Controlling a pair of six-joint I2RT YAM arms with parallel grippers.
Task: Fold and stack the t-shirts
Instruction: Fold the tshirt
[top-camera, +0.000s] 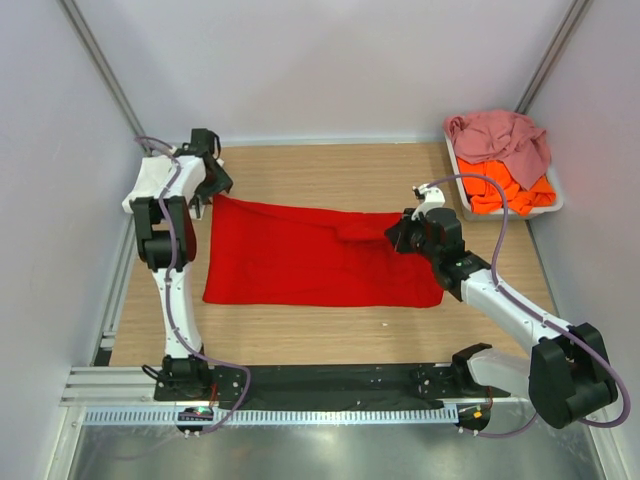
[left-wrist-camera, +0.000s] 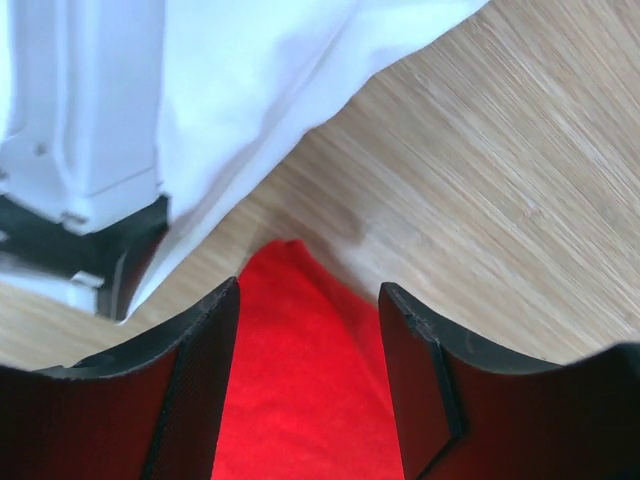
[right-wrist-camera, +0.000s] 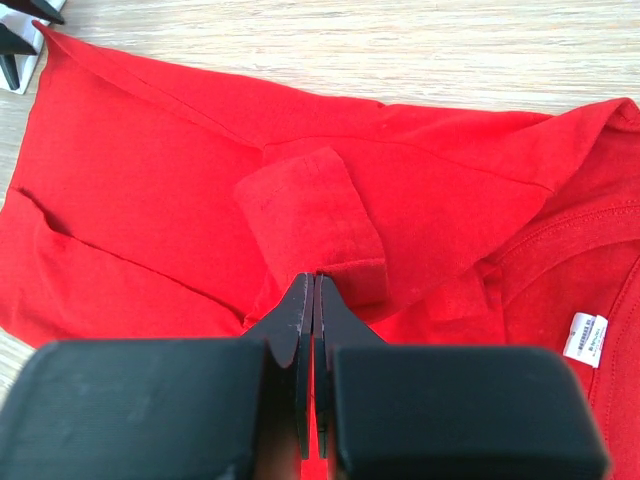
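The red tee (top-camera: 300, 255) lies spread flat on the table (top-camera: 330, 170), well to the left of the tray (top-camera: 557, 196), with its long side running toward the tray and its neck end nearest to it. The tray sits at the far right corner of the wood. In the tray the pink tee (top-camera: 505, 138) is heaped loosely on top, one fold hanging over the rim, and the orange tee (top-camera: 500, 190) is bunched under it, showing along the tray's near side. The left gripper (left-wrist-camera: 308, 300) hangs over the red tee's far corner, the one farthest from the tray; its jaws stand moderately apart, the pointed cloth corner showing between them, and whether they touch it cannot be told. The right gripper (right-wrist-camera: 315, 282) is at the tee's end closest to the tray, jaws pressed together with no gap, pinching the hem of the folded-in sleeve (right-wrist-camera: 310, 225). A small white label (right-wrist-camera: 583, 335) shows inside the collar, on the tray side of that sleeve.
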